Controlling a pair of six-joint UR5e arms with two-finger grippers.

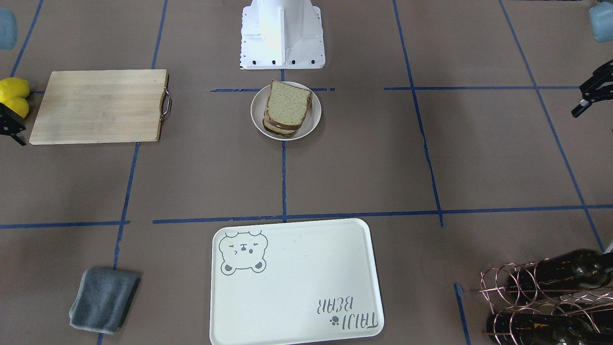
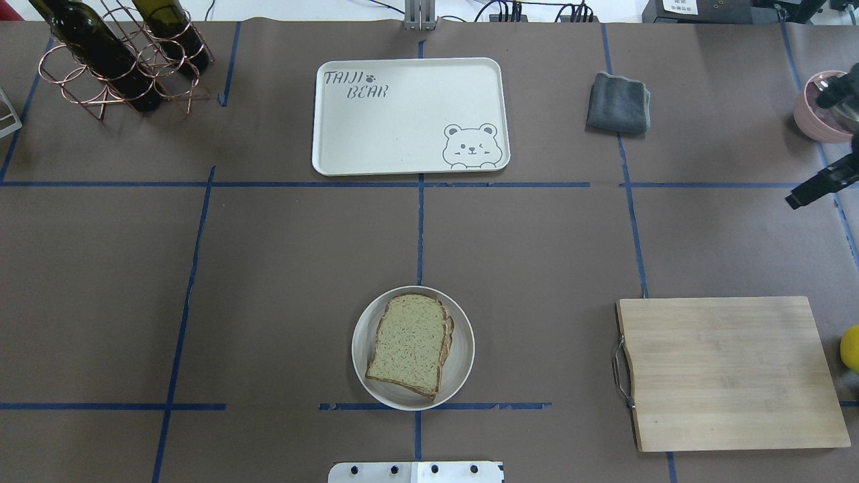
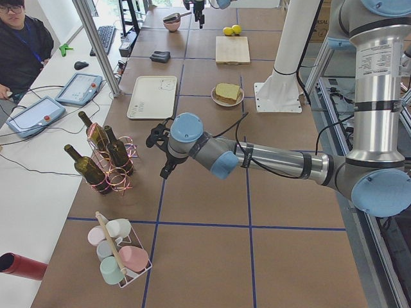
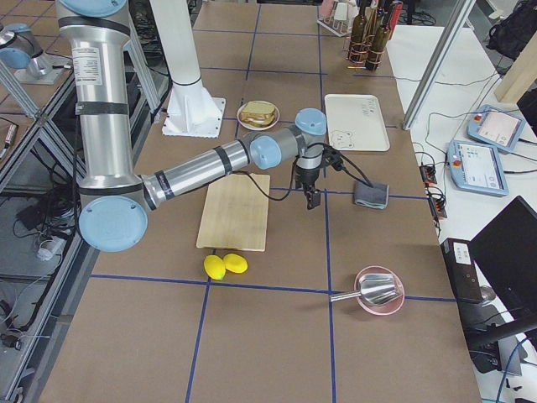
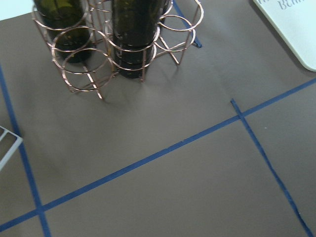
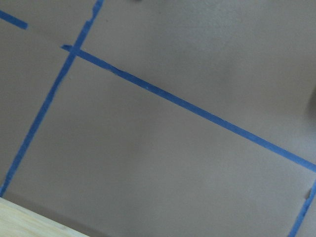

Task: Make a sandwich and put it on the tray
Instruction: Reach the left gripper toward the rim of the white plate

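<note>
The sandwich (image 1: 288, 106) is a stack of tan speckled bread slices with dark crust on a round white dish (image 1: 257, 117) in front of the robot's base. It also shows in the overhead view (image 2: 411, 342). A pale layer shows between the slices; I cannot make out the egg. The cream bear tray (image 1: 297, 282) lies bare across the table, and shows in the overhead view (image 2: 402, 127). My left gripper (image 1: 590, 96) hangs open and empty at the table's left side, near the wine rack. My right gripper (image 2: 829, 137) hangs open and empty at the right edge, near the pink bowl.
A wooden cutting board (image 2: 728, 372) lies on the right, with lemons (image 1: 13, 96) beside it. A grey cloth (image 2: 619, 102) lies right of the tray. A copper rack with wine bottles (image 2: 114, 60) stands far left. A pink bowl (image 2: 815, 111) and a mug rack (image 3: 119, 256) sit at the table's ends.
</note>
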